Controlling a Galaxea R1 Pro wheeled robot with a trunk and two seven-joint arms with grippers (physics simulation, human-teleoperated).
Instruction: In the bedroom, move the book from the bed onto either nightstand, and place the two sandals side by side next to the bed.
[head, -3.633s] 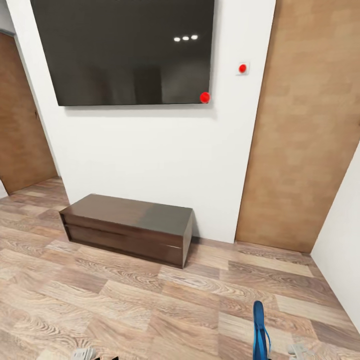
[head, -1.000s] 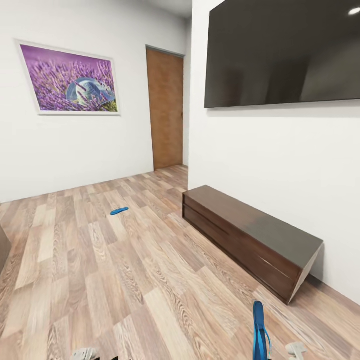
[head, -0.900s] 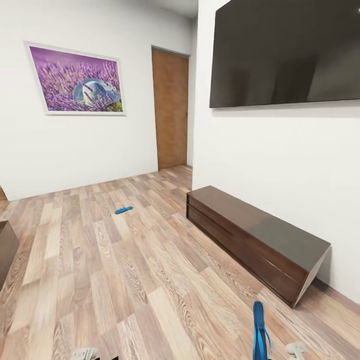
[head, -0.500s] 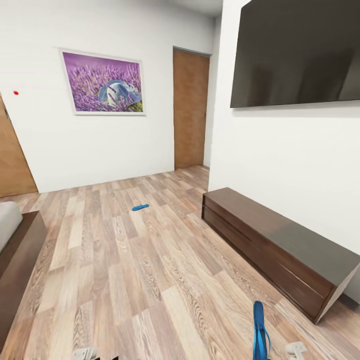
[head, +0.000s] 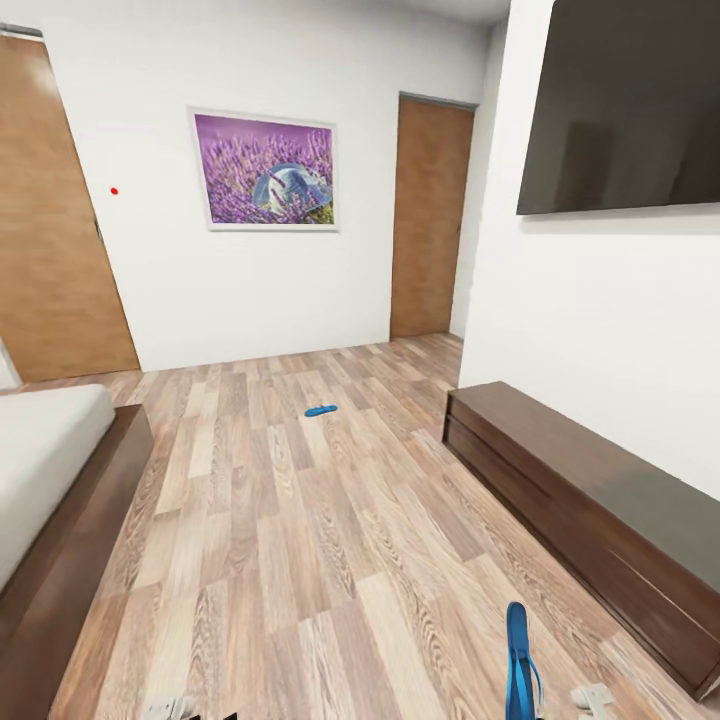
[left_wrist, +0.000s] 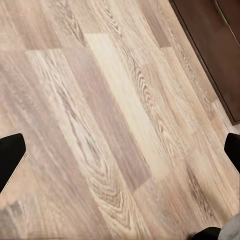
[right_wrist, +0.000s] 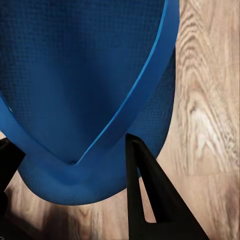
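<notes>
Right wrist view, right gripper (right_wrist: 75, 165) pinched a blue sandal (right_wrist: 85, 85) between its jaws, left gripper (left_wrist: 120, 150) spread wide over bare floor (left_wrist: 110, 100), second sandal (head: 320, 410) lay well ahead.

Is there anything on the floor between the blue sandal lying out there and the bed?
No. In the head view, only bare wood floor separates the far sandal from the bed.

Head surveys room, wrists near floor (left_wrist: 115, 125)

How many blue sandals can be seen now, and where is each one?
2. One sandal lies on the floor far ahead, below the purple picture. The other sandal is held on edge in the right gripper.
</notes>
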